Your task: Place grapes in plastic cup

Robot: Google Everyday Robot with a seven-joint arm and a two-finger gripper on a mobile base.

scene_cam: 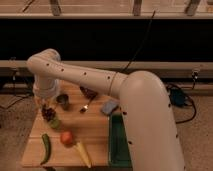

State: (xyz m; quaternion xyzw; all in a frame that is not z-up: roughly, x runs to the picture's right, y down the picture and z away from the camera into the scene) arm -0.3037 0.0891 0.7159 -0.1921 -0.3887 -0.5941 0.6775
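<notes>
While the big white robot arm (100, 82) bends down from the right over the wooden counter (95, 131), its gripper (46, 106) hangs low at the counter's left side, just left of the small dark metal cup (63, 101). The gripper is apart; its tip is lost against the dark bunch under it. The grapes (48, 113) sit directly beneath the gripper, a dark reddish-purple cluster touching or nearly touching it. Just below and slightly right of the grapes is the plastic cup (55, 122), pale green and see-through, standing on the counter. The grapes appear to be at the cup's upper rim, but whether they are inside it cannot be told.

Below the plastic cup lies a round orange-red fruit (67, 138). Left of that fruit is a long green vegetable (46, 148), and right of it a yellow, tapered item (82, 153). Right of the metal cup are a dark red bowl (89, 92), a spoon (87, 106) and a blue-grey sponge (108, 107). A green tray (114, 145) sits at the counter's right edge.
</notes>
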